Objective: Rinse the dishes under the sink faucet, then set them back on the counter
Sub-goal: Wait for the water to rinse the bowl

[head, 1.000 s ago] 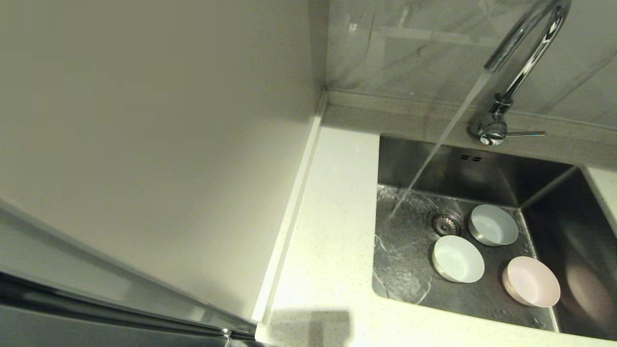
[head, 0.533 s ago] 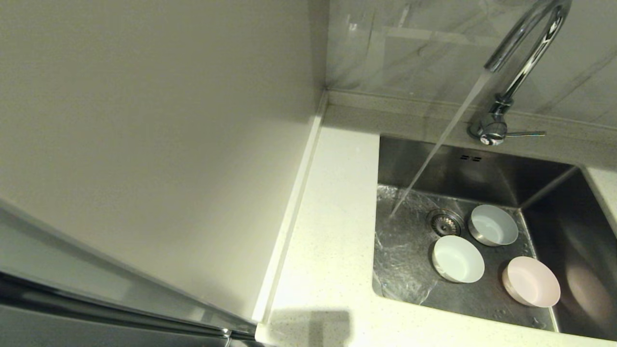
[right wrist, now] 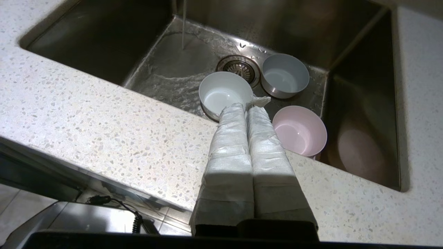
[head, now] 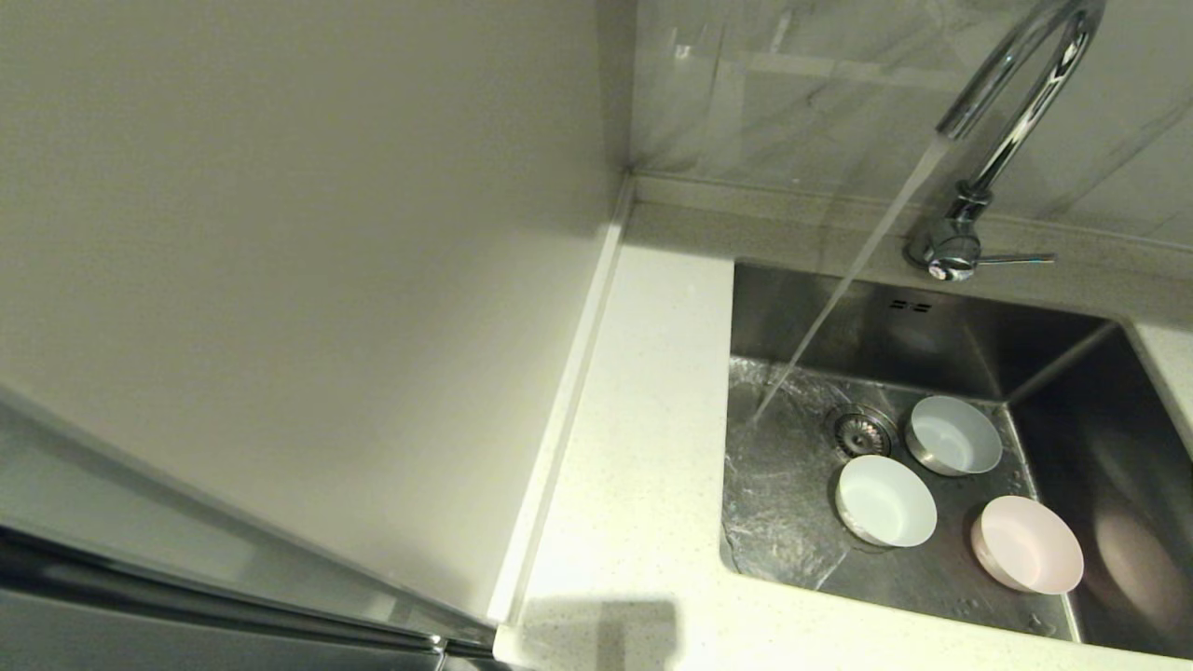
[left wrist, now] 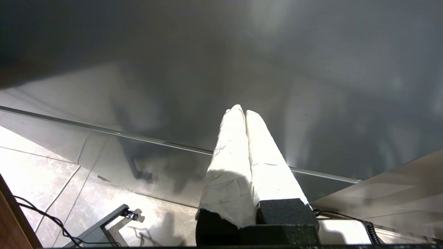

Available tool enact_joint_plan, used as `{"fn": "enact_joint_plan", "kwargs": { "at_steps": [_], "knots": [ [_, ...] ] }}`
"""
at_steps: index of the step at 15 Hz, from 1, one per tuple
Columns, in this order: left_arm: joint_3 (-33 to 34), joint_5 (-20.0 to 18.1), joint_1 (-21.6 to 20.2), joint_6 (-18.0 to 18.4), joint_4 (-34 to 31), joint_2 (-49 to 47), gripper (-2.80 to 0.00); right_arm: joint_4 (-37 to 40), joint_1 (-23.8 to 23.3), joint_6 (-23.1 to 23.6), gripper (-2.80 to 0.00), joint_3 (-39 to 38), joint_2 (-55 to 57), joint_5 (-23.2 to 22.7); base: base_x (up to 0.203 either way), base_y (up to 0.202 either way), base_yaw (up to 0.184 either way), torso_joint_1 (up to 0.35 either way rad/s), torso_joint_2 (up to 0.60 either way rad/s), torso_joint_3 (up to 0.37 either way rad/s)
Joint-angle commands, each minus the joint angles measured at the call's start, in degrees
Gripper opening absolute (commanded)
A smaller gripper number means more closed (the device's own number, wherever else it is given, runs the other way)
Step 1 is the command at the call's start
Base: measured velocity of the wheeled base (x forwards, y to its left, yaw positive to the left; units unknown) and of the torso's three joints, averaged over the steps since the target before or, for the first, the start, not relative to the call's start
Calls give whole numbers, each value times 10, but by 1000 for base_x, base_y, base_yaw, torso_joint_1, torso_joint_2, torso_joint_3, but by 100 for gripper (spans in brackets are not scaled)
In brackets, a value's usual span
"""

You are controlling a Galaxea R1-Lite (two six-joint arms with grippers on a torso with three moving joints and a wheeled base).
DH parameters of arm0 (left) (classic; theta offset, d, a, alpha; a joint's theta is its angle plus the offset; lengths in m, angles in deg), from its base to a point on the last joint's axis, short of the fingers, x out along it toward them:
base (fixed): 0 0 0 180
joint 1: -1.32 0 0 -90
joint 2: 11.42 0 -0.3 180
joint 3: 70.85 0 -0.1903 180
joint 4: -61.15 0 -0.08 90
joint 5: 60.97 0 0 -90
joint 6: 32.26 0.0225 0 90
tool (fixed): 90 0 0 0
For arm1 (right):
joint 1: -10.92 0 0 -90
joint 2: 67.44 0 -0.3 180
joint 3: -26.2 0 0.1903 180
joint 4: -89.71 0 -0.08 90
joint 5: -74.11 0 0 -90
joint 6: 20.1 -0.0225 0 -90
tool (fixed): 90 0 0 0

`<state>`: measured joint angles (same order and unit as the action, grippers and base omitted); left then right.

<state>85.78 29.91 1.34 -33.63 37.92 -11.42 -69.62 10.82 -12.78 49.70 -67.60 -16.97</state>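
Three bowls sit upright on the floor of the steel sink: a white bowl, a grey-blue bowl behind it, and a pale pink bowl at the front right. The chrome faucet runs; its stream lands left of the drain strainer, clear of all bowls. My right gripper is shut and empty, held above the counter's front edge, pointing at the white and pink bowls. My left gripper is shut and empty, low beside a dark cabinet front. Neither gripper shows in the head view.
The speckled white counter runs along the sink's left and front. A plain beige wall panel rises on the left and a marbled backsplash behind. The faucet's side lever points right.
Only the sheet of water on the sink floor shifts; bowls and faucet stay where they were.
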Motion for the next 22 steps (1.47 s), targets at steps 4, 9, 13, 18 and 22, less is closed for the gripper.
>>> {"fn": "enact_joint_plan", "kwargs": {
  "at_steps": [4,9,13,18,22],
  "knots": [
    [0,0,1,0,0,2,-280,10,0,-1,-280,1,2,-2,0,0,0,0,0,0],
    [0,0,0,1,0,2,-280,28,0,-90,-280,-1,2,18,0,0,0,0,0,0],
    [0,0,1,0,0,2,-280,28,0,-95,-280,-1,2,23,0,0,0,0,0,0],
    [0,0,1,1,0,2,-280,28,0,-95,-280,-1,2,23,0,0,0,0,0,0],
    [0,0,0,0,0,2,-280,28,0,-95,-280,-1,2,23,0,0,0,0,0,0]
  ]
}}
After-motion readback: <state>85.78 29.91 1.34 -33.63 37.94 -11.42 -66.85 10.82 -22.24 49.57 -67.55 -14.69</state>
